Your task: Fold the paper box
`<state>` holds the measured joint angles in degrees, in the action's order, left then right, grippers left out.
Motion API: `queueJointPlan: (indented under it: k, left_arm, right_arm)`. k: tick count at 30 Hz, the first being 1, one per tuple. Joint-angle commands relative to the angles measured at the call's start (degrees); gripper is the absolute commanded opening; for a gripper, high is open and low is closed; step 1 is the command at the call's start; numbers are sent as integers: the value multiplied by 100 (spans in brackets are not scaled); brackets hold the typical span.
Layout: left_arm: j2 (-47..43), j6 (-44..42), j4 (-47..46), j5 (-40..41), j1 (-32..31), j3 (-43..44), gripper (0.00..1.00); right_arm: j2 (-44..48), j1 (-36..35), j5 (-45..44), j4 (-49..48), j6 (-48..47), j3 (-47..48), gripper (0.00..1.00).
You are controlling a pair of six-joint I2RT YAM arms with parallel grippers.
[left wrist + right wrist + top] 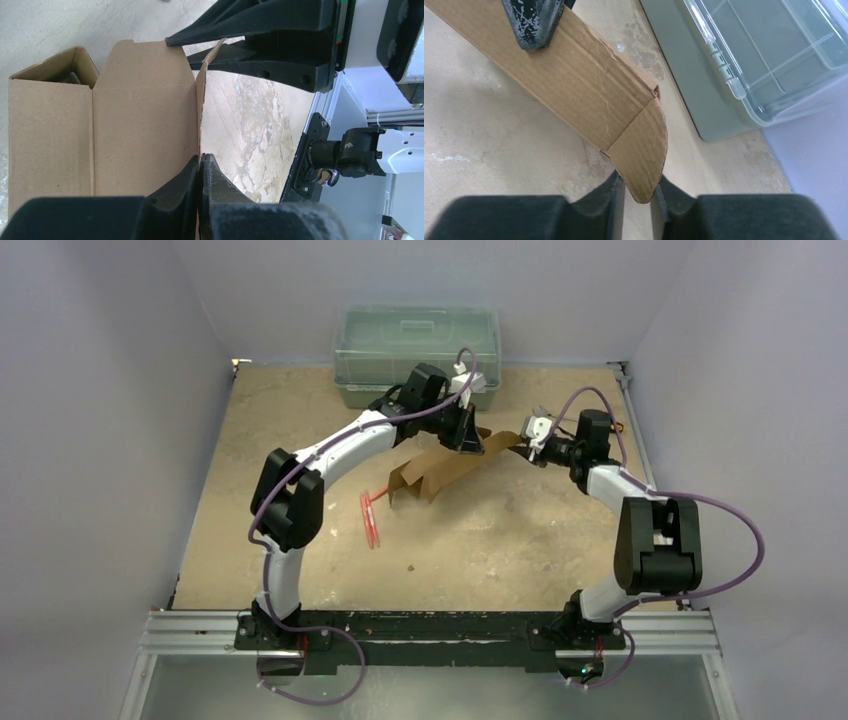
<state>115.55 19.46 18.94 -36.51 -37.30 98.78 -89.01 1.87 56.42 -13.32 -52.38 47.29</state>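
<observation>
Black fingertips of the right gripper (pixel 639 189) fill the bottom of its wrist view, standing narrow on either side of a rounded tab (pixel 641 150); they touch it or nearly do, and I cannot tell whether they truly pinch it. That tab ends the paper box (pixel 440 472), a brown sleeve hanging tilted between the 2 arms over the far half of the table (pixel 500 550), its lower end down toward the surface. From the left wrist view, the left gripper (pixel 200 167) is clamped tight on 1 long cardboard edge, and the far end of the sleeve gapes open. I judge the body is still open along 1 long side and the end closure is in hand: next the right arm should bend the tab inward along its crease while the left holds steady. Room is tight, since both grippers crowd the same end and the green bin (pixel 415 350) sits just behind. Several thin red things lie nearby, 1 reaching the box.
</observation>
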Motion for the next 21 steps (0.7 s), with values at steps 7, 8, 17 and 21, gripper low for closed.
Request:
queueJointPlan:
  k: [7,8,17,21]
  left_arm:
    - [134,187,-181,-297,39,295,0]
    - [120,208,-194,-288,43,306,0]
    - [56,587,-465,-334,-8,338,0]
    - [180,887,-707,-382,-73,405,0]
  right_arm:
    - [351,-20,137,917,-823,213,0]
    - [424,-20,140,1020,-846,218,0]
    - [1095,147,-356,2994,-721,835,0]
    - [1337,274,-583,3651,-575,951,0]
